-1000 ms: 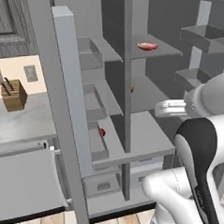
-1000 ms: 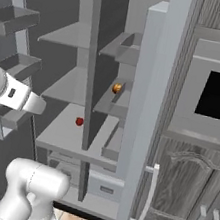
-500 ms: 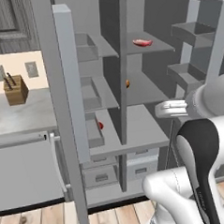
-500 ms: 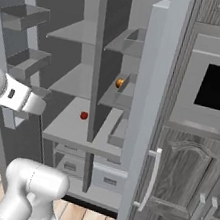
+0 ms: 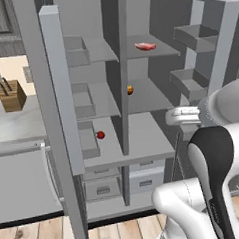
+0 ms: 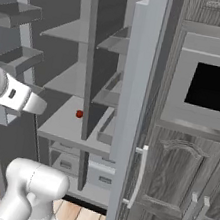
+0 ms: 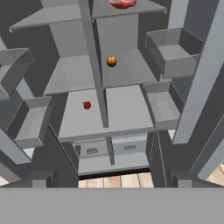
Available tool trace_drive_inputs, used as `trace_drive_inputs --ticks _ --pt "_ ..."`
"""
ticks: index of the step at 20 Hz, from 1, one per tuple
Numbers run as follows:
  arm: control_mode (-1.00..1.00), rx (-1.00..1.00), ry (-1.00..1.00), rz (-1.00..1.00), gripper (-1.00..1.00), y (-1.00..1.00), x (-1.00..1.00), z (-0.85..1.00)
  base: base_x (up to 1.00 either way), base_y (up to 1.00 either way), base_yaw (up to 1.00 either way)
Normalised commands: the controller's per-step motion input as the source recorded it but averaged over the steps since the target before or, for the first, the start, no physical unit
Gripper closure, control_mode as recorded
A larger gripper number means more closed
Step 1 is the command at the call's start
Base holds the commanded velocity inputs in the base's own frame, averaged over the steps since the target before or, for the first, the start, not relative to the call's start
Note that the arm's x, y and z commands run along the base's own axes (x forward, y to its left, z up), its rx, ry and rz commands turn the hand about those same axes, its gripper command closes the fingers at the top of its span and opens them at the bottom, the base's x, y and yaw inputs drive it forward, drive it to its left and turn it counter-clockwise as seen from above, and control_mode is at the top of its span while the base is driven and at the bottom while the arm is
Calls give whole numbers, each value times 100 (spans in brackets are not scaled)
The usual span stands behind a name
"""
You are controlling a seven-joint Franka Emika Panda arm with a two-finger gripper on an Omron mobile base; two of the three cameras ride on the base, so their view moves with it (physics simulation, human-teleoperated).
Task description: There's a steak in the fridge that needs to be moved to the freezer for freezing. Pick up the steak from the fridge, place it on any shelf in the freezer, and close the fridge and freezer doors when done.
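- The claw (image 7: 112, 181) stands open as wide as it goes and holds nothing; its two dark tips rise at the bottom of the hand view, outside the open unit.
- Just ahead and below it sit the grey drawers (image 7: 109, 148).
- Ahead, on the lowest shelf left of the central divider, lies a small red ball (image 7: 87, 105); farther and higher, beside the divider, a small orange ball (image 7: 111, 61).
- Farthest and highest is the steak (image 5: 145, 46), on the top shelf (image 5: 152, 52) right of the divider, in the fridge (image 5: 149, 89); the hand view cuts it off at the top edge (image 7: 122, 3).
- So the steak lies well above and beyond the claw, slightly to its right; the reach probably needs a long rise and push forward.
- Its long axis seems to run side to side across the shelf.
- Both doors stand open.
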Motion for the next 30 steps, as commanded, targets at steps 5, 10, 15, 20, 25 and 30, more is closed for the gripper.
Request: trace_drive_inputs --ticks 5,10,15,20,25,30 --pt "100 0 0 0 -100 0 0 0 0 23 0" --pt "100 0 0 0 -100 0 0 0 0 66 0" --pt "100 0 0 0 -100 0 0 0 -1 4 0" --pt "100 0 0 0 -100 0 0 0 -50 -14 0" --pt "100 0 0 0 -100 0 0 0 -45 -4 0" --pt "100 0 0 0 -100 0 0 0 12 -21 0"
